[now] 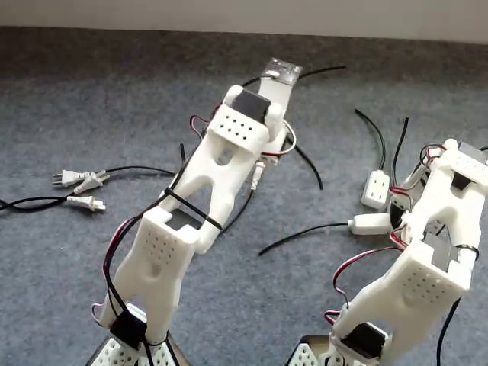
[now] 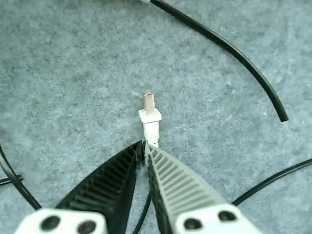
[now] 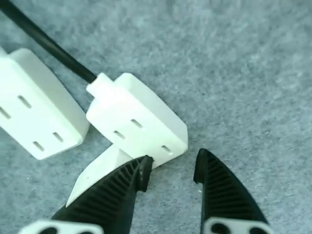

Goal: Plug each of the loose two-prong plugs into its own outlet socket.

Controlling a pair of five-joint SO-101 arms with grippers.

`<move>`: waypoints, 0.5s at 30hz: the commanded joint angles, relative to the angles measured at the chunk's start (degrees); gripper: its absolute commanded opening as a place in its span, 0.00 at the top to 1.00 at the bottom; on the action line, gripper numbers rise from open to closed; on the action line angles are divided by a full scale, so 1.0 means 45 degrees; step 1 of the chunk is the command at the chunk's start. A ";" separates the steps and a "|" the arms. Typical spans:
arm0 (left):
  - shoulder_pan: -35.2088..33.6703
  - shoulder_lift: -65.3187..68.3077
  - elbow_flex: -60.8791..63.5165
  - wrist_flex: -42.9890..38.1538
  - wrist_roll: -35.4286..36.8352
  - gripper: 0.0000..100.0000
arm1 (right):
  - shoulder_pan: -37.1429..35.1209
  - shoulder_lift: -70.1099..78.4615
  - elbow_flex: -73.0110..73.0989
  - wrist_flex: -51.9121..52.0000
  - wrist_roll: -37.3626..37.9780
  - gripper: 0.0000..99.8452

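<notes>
**Left gripper [image 2: 145,146] is shut above a plug [image 2: 149,121]; right gripper [image 3: 171,165] stands open**

The left arm [image 1: 229,160] stretches far out over the grey carpet [image 1: 91,99], fingers shut above the white plug, prongs pointing away. The right arm [image 1: 427,267] folds low, its fingers spread just beside one socket block [image 3: 139,119]. A second socket block [image 3: 34,114] lies next to that one. Two loose plugs [image 1: 82,181] lie close together, on the left.

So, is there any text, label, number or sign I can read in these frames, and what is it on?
None can be read.
Outlet socket and second outlet socket: plain white faces with slots, no print.
Plug below the left gripper: no marking visible.
Loose plugs on the carpet: too small to tell.
Small board at the end of an arm: any marking too small to read.
</notes>
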 commanded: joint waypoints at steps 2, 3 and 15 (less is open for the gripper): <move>0.0147 -0.0850 -0.0537 -0.0234 0.1700 0.99 | -0.0361 0.0029 0.0127 -0.0733 -0.0195 0.82; -0.0010 -0.0830 -0.0537 -0.0254 0.2930 0.99 | -0.0420 0.0029 0.0127 -0.0733 -0.0195 0.82; 0.0654 -0.0772 -0.0322 -0.0215 0.5724 0.99 | -0.0479 0.0088 0.0186 -0.0733 -0.0176 0.82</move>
